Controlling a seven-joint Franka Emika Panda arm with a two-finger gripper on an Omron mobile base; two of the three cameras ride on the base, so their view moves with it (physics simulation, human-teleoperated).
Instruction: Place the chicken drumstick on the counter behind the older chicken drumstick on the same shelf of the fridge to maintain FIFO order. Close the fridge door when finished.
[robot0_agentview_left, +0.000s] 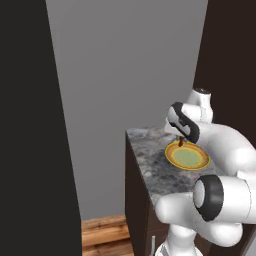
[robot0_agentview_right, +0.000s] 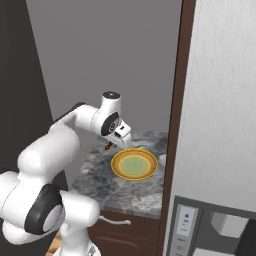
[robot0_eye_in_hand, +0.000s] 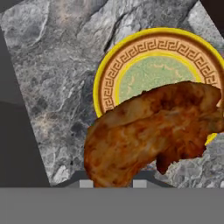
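Jaws clamped on the chicken drumstick (robot0_eye_in_hand: 144, 131), lifted just above the yellow plate (robot0_eye_in_hand: 131, 65) at its 10 to 11 o'clock rim over the worktop (robot0_eye_in_hand: 57, 65); pick-up step done, next: carry to fridge shelf.

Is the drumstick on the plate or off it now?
Off it: the end effector holds the drumstick lifted above the counter, beside the plate, whose middle is empty.

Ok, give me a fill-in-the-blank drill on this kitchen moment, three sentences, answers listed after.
1. The pincer is shut on the chicken ____.
2. The yellow plate sits on the grey speckled ____.
3. The drumstick hangs above the counter, beside the plate's ____.

Missing words: drumstick; counter; rim
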